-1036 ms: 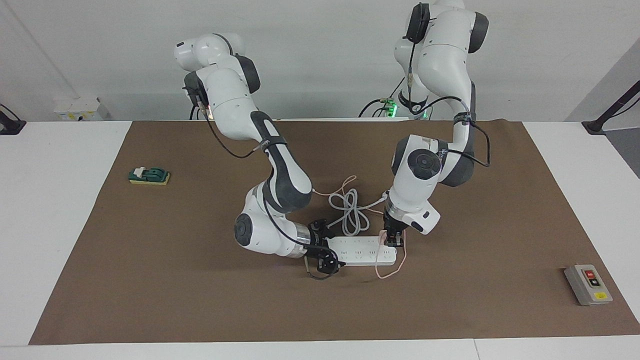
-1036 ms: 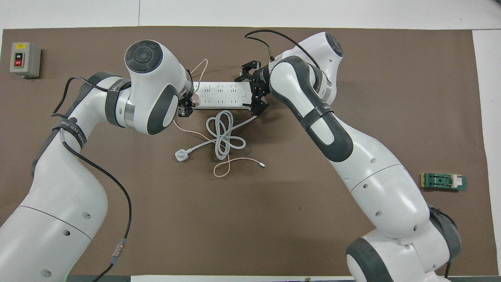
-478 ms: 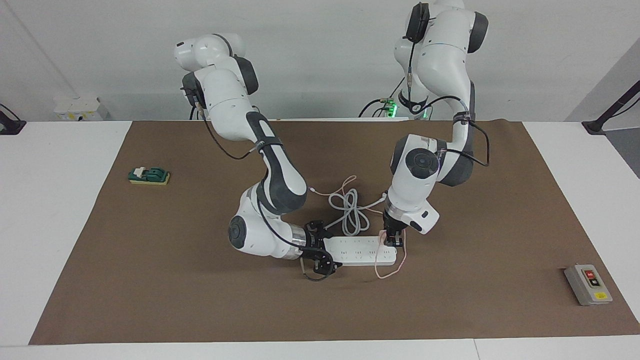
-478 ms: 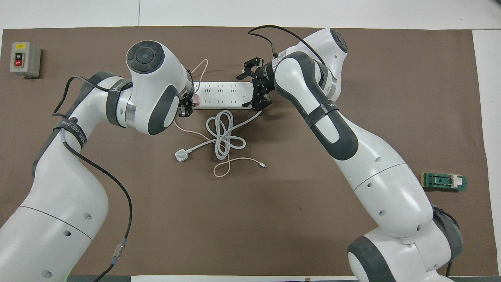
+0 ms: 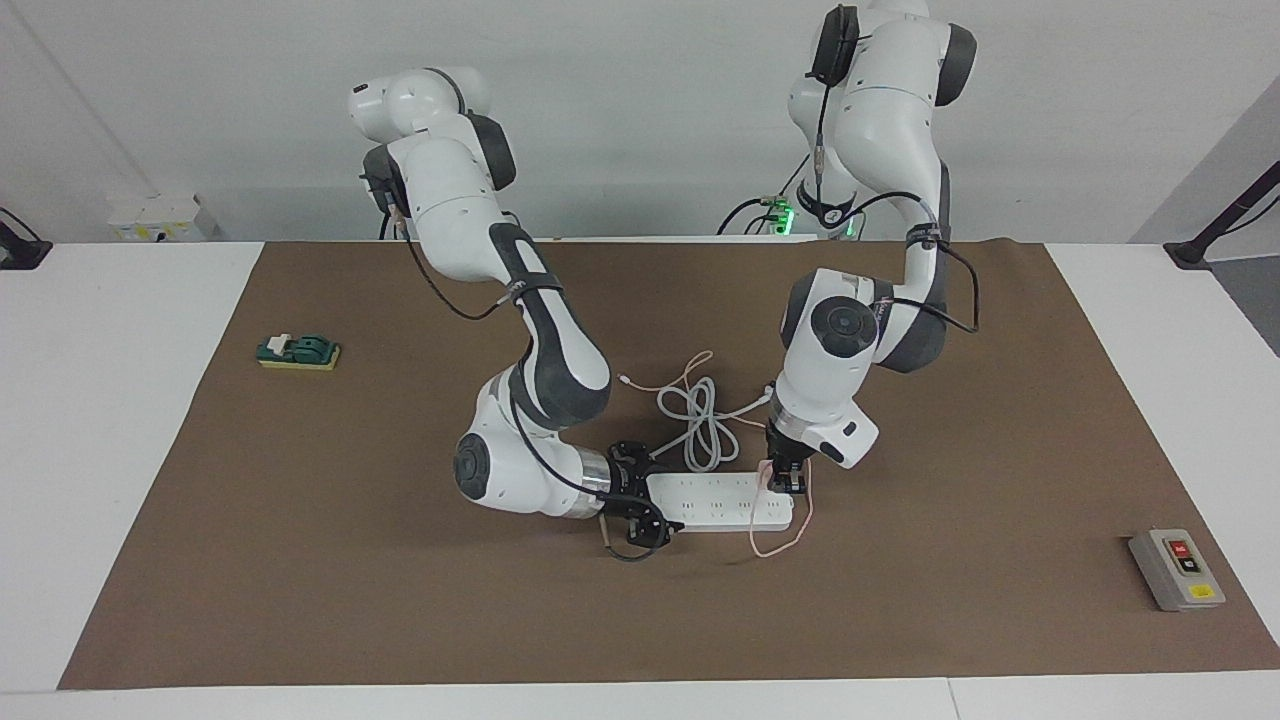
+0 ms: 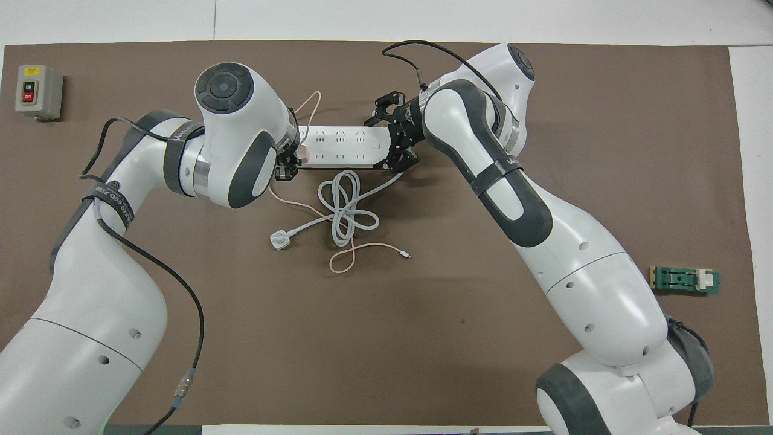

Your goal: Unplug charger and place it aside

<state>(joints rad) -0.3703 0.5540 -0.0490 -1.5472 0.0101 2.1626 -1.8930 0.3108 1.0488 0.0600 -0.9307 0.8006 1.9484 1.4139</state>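
The pale-pink charger (image 6: 303, 156) (image 5: 767, 479) sits plugged into the long white power strip (image 6: 341, 147) (image 5: 715, 500) at the strip's end toward the left arm. My left gripper (image 6: 288, 164) (image 5: 787, 480) stands on the charger from above, its fingers shut on it. The charger's thin pink cable (image 6: 347, 258) loops over the mat nearer to the robots. My right gripper (image 6: 394, 134) (image 5: 638, 503) lies low at the strip's other end, its open fingers on either side of it.
A round white plug (image 6: 279, 240) with a coiled thick white cord (image 6: 347, 208) lies nearer to the robots than the strip. A grey switch box (image 6: 38, 92) sits toward the left arm's end. A green block (image 6: 684, 280) sits toward the right arm's end.
My right gripper has stayed about where it was at the strip's end. The left gripper stays on the charger, which remains plugged in.
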